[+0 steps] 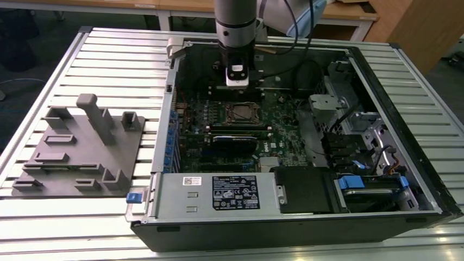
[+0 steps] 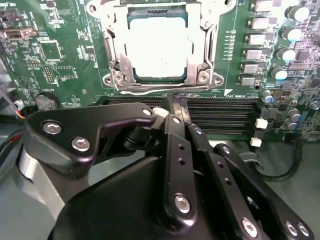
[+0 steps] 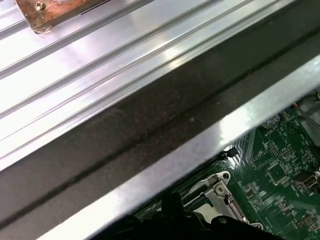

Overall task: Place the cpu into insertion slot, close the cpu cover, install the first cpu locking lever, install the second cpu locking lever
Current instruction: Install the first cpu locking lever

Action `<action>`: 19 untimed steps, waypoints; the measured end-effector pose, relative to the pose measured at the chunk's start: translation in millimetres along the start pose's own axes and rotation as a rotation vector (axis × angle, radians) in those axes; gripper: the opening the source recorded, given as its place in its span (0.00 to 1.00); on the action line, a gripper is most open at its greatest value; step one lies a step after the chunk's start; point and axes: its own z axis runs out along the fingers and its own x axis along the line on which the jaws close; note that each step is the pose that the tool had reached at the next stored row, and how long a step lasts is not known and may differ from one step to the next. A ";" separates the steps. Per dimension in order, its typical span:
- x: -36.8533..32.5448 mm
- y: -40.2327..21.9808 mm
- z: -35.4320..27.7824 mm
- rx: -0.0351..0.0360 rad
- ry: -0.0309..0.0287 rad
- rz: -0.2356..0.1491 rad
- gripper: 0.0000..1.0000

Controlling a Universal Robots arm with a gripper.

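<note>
Nearest the second wrist view's lens: gripper (image 2: 175, 107) seen drawn narrow, nothing held | beyond: cpu (image 2: 158, 47) seated in insertion slot (image 2: 118, 75), cpu cover (image 2: 202, 50) lowered | judged light, stiff, pin-fragile; edges only to be gripped

The exterior view looks down from high up at the whole open computer case (image 1: 305, 136) on the slatted counter (image 1: 108, 60). The second wrist view sits close above the green motherboard (image 2: 60, 55) (gripper body in its foreground), facing the insertion slot (image 2: 159, 47). The first wrist view, equally near, catches the case wall (image 3: 150, 120) and that same motherboard.
</note>
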 end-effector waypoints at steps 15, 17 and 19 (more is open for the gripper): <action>-0.9 0.7 -1.4 -0.0040 0.0085 -0.064 0.10; -1.0 0.9 -3.1 -0.0040 0.0085 -0.064 0.10; -1.1 1.1 -4.4 -0.0040 0.0085 -0.064 0.10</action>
